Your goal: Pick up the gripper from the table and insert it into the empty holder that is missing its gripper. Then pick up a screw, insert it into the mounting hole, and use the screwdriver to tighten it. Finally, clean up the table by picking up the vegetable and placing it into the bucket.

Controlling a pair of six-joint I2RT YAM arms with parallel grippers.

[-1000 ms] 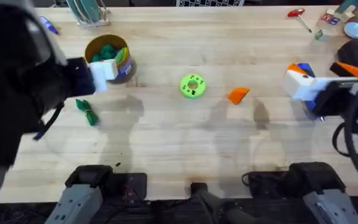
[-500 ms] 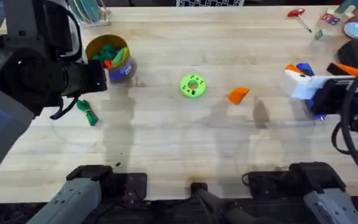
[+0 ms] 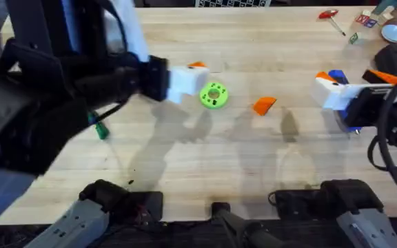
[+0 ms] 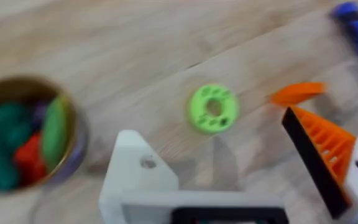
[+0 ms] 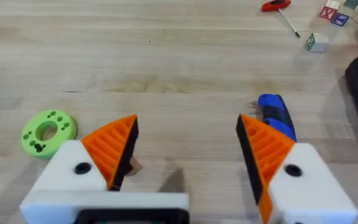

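Note:
The gripper (image 3: pixel 264 105), a small orange wedge, lies on the table right of the green disc (image 3: pixel 214 95); it also shows in the left wrist view (image 4: pixel 297 92). My left gripper (image 3: pixel 188 76) hangs just left of the disc, open (image 4: pixel 210 149) and with nothing in it. One of its white blocks is the holder (image 4: pixel 135 171), bare of an orange tip; the other carries one. My right gripper (image 3: pixel 360 83) stands open (image 5: pixel 188 134) at the right. The blue screwdriver (image 5: pixel 275 115) lies just beyond it. The green vegetable (image 3: pixel 98 126) lies at the left. The bucket (image 4: pixel 73 158) holds several toy vegetables.
A red-handled tool (image 5: pixel 277 6) and small blocks (image 5: pixel 316 42) lie at the back right. In the overhead view my left arm (image 3: pixel 54 96) looms large and dark across the left half of the table. Bare wood stretches in front of the disc.
My left arm has swung right from the bucket to beside the green disc, and now covers the bucket in the overhead view. The right arm has stayed still.

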